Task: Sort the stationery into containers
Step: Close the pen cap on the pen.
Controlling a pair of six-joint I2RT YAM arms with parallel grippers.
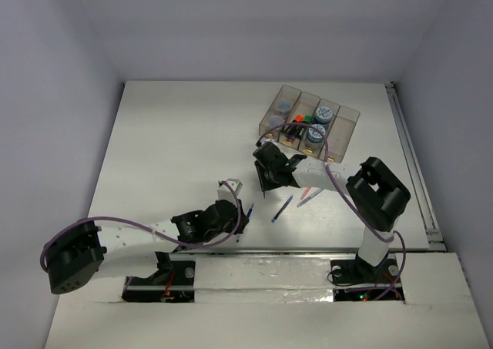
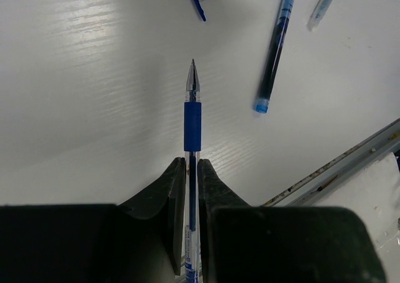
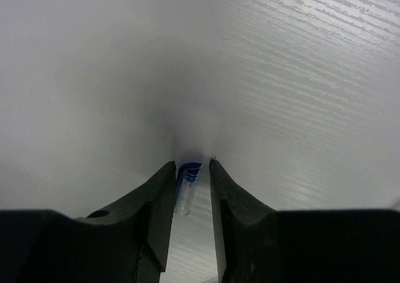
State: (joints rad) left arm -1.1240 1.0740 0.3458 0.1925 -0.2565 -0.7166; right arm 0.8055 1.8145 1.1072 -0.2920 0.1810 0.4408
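Pens (image 1: 283, 209), top view, lie loose on the table (image 1: 177, 149) near the bins (image 1: 348, 122). Left wrist: left fingers (image 2: 174, 189) clamp a blue pen (image 2: 193, 95) behind its rubber sleeve (image 2: 192, 127); barrel judged light, stiff, slick. Right wrist: right fingers (image 3: 161, 195) straddle a clear pen cap (image 3: 186, 186); contact indeterminate.

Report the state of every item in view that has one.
left gripper, shut on a blue pen.
right gripper, open, jaws either side of a pen cap, not clamped.
containers, part filled with rolls and markers; rightmost bin looks empty.
loose blue pen, lying on the table, unsorted.
reddish pen, lying beside it, unsorted.
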